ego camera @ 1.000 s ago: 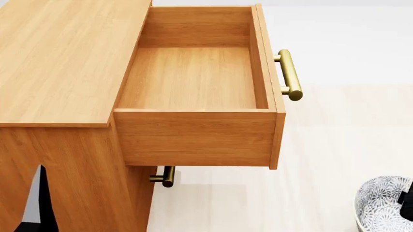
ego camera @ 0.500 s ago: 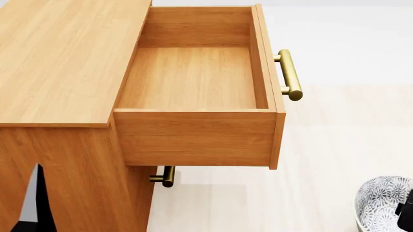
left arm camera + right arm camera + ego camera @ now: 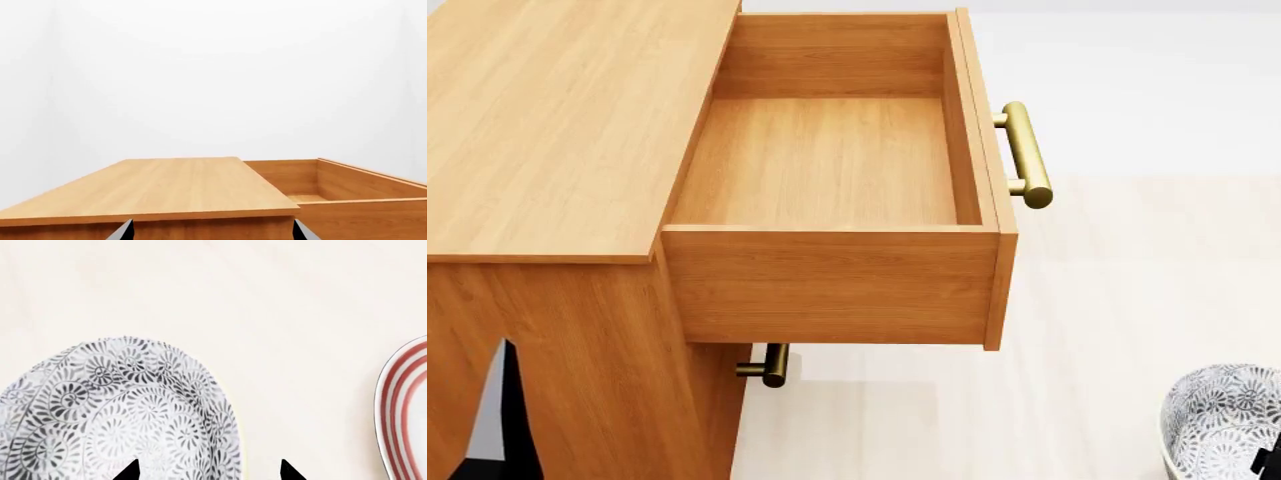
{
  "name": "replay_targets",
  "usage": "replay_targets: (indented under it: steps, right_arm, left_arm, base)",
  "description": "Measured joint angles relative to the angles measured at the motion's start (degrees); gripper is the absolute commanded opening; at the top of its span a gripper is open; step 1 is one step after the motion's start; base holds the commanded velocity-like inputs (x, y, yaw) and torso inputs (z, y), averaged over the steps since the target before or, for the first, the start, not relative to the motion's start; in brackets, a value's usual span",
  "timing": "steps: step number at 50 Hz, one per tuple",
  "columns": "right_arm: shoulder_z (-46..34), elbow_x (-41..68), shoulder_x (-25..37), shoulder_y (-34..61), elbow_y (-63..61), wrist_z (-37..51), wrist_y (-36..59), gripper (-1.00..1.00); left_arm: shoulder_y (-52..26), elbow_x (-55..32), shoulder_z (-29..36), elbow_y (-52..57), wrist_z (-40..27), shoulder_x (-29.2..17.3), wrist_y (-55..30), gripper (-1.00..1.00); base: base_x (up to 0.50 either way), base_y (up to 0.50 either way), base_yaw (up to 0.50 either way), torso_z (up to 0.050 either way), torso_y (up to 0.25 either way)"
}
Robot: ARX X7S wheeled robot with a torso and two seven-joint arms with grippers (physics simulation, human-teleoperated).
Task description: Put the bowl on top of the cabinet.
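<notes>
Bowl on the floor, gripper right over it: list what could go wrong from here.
1. The right gripper straddles the bowl rim with open tips; a thin, curved wall could slip or tilt when pinched.
2. The plate lies close beside the bowl and could get bumped.
3. The drawer stands open next to the cabinet top, so the bowl might catch its front or end up inside.

Bowl [image 3: 1224, 420] on floor [image 3: 1121, 300], right of cabinet [image 3: 561, 120]

Pale floor [image 3: 220, 300] under bowl [image 3: 113, 415], plate [image 3: 403, 410]
</notes>
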Motion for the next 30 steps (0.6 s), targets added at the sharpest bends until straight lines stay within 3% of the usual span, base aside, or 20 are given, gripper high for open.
replay_targets:
  steps: [28,29,30]
  right_arm:
    - [-2.0,-2.1,-1.9,0.5,5.5,-2.1,-3.8,1.00]
    - [-2.0,-2.2,-2.0,0.5,5.7,-2.2,-4.0,-1.00]
    - [-2.1,-2.2,-2.0,0.5,6.0,-2.3,-4.1,-1.00]
  left_arm:
    - [-0.2,-0.1,0.3,-0.6,-0.2,-0.3,0.1,1.00]
    - [-0.2,-0.1,0.3,-0.7,-0.2,-0.4,0.2,1.00]
    - [-0.2,-0.1,0.4,-0.7,-0.2,-0.4,0.2,1.00]
  base:
    - [0.00,0.00,0.00,0.000,0.000]
    - [0.00,0.00,0.00,0.000,0.000]
    - [0.00,0.00,0.00,0.000,0.000]
